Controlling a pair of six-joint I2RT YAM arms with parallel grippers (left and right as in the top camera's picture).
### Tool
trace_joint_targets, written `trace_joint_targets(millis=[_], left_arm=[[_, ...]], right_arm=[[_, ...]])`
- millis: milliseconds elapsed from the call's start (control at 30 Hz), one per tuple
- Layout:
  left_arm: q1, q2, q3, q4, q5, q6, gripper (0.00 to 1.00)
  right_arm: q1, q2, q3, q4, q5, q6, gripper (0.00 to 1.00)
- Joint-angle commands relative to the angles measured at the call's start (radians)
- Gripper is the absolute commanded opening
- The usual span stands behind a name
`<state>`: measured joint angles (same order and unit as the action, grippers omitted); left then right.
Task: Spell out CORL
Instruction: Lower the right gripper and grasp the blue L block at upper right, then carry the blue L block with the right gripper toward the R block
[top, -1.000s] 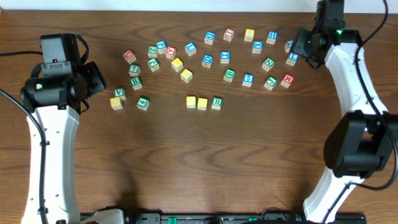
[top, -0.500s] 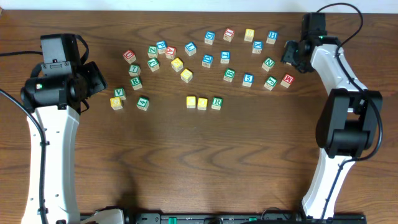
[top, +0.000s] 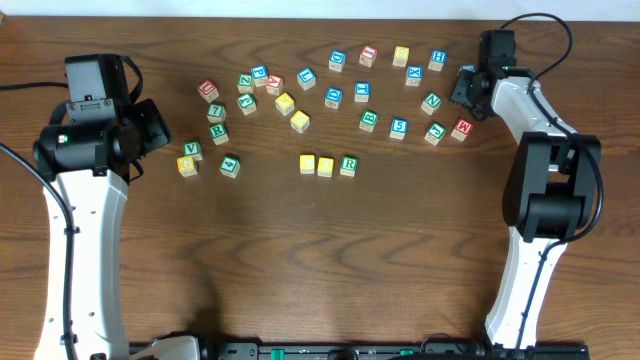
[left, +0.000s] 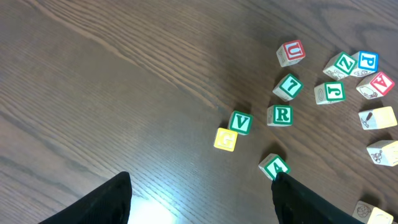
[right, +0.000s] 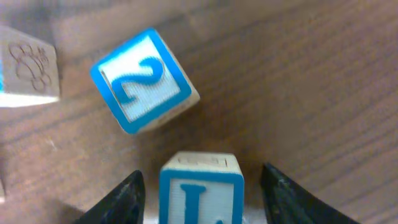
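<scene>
Between the spread fingers (right: 123, 200) of the right hand (right: 200, 177), L block (right: 200, 194) untouched, hidden overhead, left hand (left: 200, 182) spread, empty.

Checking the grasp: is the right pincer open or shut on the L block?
Open: the right pincer straddles the L block, with wood visible either side.

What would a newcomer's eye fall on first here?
Many coloured letter blocks lie scattered across the far part of the table, with a short row of three set apart nearer the middle. At the far right, the right gripper stands open around a blue L block, beside a blue 2 block.
</scene>
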<state>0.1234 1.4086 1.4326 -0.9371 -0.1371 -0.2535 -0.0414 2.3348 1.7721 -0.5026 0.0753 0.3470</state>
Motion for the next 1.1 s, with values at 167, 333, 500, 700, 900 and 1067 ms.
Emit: trace_joint_targets(millis=[167,333,500,700,900,1067], left_arm=[[0.003,0.009,-0.013,-0.001,-0.006,0.013,0.71],[0.003,0.009,-0.013,-0.001,-0.006,0.013,0.71],[0.003,0.009,-0.013,0.000,-0.006,0.013,0.71],[0.002,0.009,-0.013,0.000,-0.006,0.013,0.71],[0.002,0.009,-0.013,0.000,-0.006,0.013,0.71],[0.002,0.009,-0.013,0.000,-0.006,0.013,0.71]], right_arm=[[-0.009,0.024,0.012,0.037,0.004,-0.004,0.41],[-0.010,0.024,0.012,0.030,0.005,-0.004,0.32],[-0.011,0.021,0.012,0.014,0.001,-0.004,0.31],[-0.012,0.004,0.013,-0.005,0.001,-0.004,0.29],[-0.014,-0.053,0.013,-0.024,0.001,-0.023,0.25],[-0.014,-0.140,0.013,-0.076,0.001,-0.035,0.22]])
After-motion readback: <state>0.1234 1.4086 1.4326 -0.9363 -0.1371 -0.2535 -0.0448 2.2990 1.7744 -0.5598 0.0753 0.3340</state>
